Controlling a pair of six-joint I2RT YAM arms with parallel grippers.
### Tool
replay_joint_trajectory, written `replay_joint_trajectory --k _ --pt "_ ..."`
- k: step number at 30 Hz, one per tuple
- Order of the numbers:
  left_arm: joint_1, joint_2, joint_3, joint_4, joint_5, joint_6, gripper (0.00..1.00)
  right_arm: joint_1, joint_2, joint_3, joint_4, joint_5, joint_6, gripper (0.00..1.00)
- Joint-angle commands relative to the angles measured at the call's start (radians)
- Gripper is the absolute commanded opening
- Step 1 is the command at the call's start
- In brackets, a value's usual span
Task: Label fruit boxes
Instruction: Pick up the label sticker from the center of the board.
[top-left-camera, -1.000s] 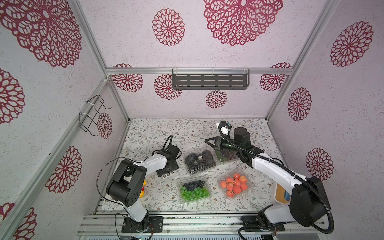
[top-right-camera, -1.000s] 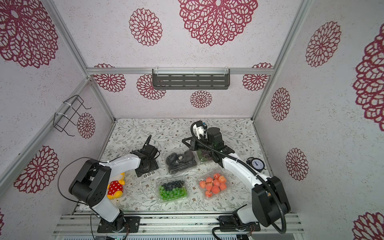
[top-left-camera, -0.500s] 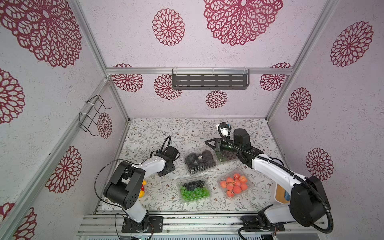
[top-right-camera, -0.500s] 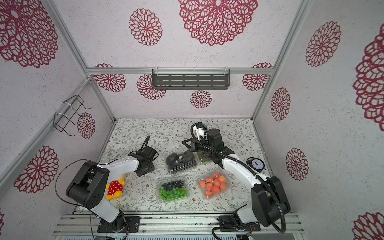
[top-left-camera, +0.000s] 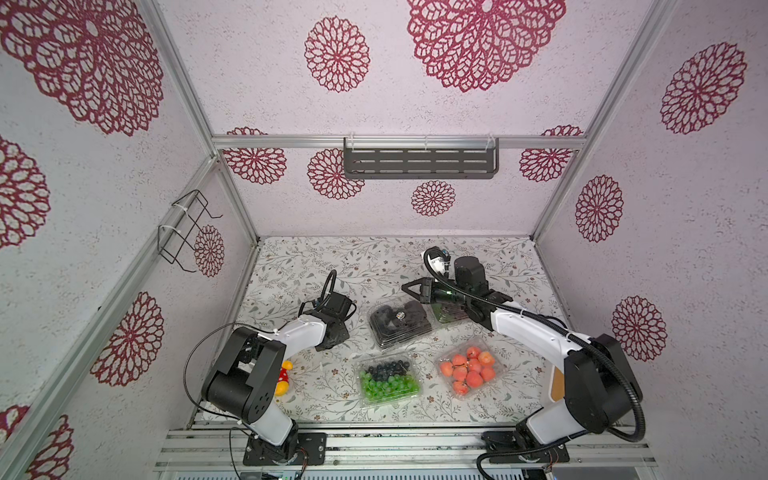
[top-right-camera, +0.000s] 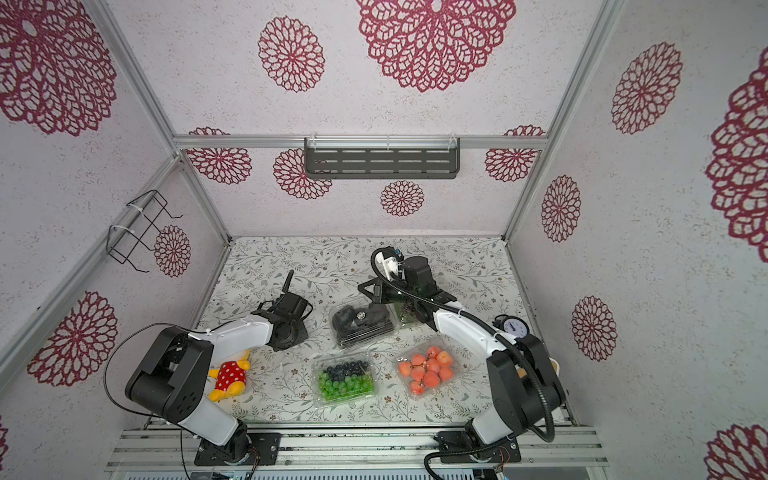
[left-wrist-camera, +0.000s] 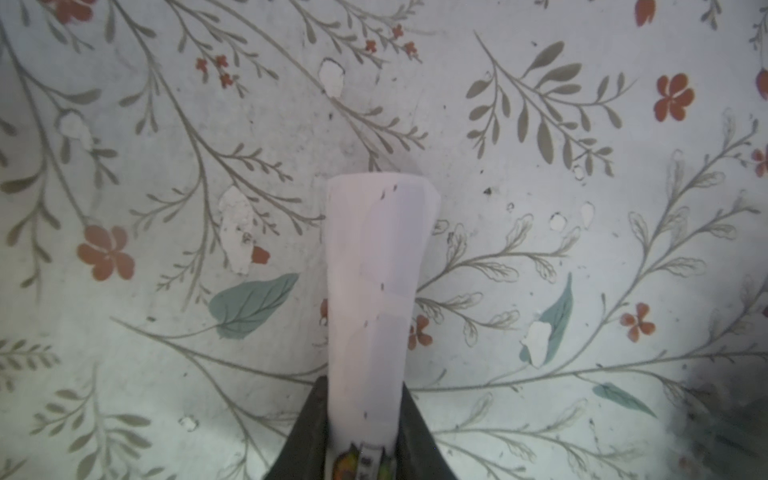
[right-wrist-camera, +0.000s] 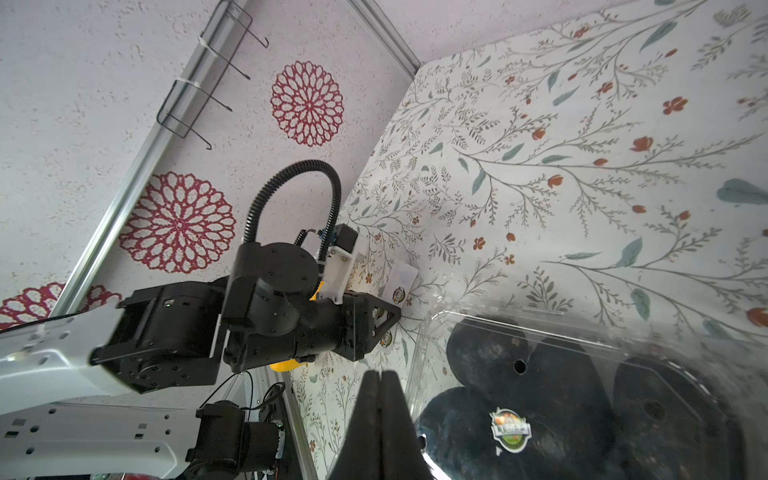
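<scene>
The step in hand looks like fetching the next label. The left tool (left-wrist-camera: 362, 395) is clenched on the sticker sheet (left-wrist-camera: 376, 270), a curled white strip that rises out between its dark jaws just above the desk (top-left-camera: 332, 266), off to the left of the black-fruit box (top-left-camera: 399, 326). That box already carries a round label (right-wrist-camera: 510, 430) on its lid. I can make out none on the green-and-blue box (top-left-camera: 388, 380), which sits just on the robot's side of it, nor on the orange-red box (top-left-camera: 467, 370), nearer the robot and to the right. A fourth box (top-left-camera: 442, 313) touches or nearly touches the black-fruit box's right edge, but it is mostly hidden under the right arm, so whether it has a label I cannot tell. The right tool (right-wrist-camera: 380, 399) is clenched on nothing, jaws pressed together, and hangs above the black-fruit box. By my reading, the next move calls for the left arm to lift the sheet and offer it toward the right tool, which must part its jaws before it can pinch a sticker's edge; the thin backing will flex, so it needs a firm hold. The desk has a pale floral print with small chipped patches (left-wrist-camera: 332, 77). A red-and-yellow plush toy (top-right-camera: 228, 376) lies well to the left of the black-fruit box, by the left arm's base. The walls are white with crimson rosettes, and they hold a wire rack (top-left-camera: 187, 232) and a dark slotted shelf (top-left-camera: 419, 158).
</scene>
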Motion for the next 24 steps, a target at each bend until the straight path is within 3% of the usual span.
replay_joint_trajectory --k 1,7,10,17,20,24 --pt "0.000 -0.009 -0.026 -0.002 0.065 0.013 0.21 0.008 0.008 0.043 0.018 -0.026 -0.031 0.02" --pt "-0.001 -0.106 -0.031 0.023 0.058 0.051 0.15 0.021 0.036 0.063 0.009 -0.026 -0.051 0.03" --pt "-0.005 -0.186 -0.032 0.045 0.093 0.094 0.18 0.020 0.053 0.072 0.021 -0.047 -0.048 0.03" --pt "-0.050 -0.425 -0.063 0.151 0.138 0.214 0.12 0.018 0.036 0.059 0.071 -0.036 -0.063 0.07" --pt "-0.128 -0.512 -0.081 0.254 0.128 0.310 0.13 0.019 0.039 0.042 0.181 -0.097 -0.007 0.14" --pt "-0.186 -0.581 -0.110 0.410 0.256 0.401 0.14 0.017 0.048 0.018 0.389 -0.229 0.101 0.18"
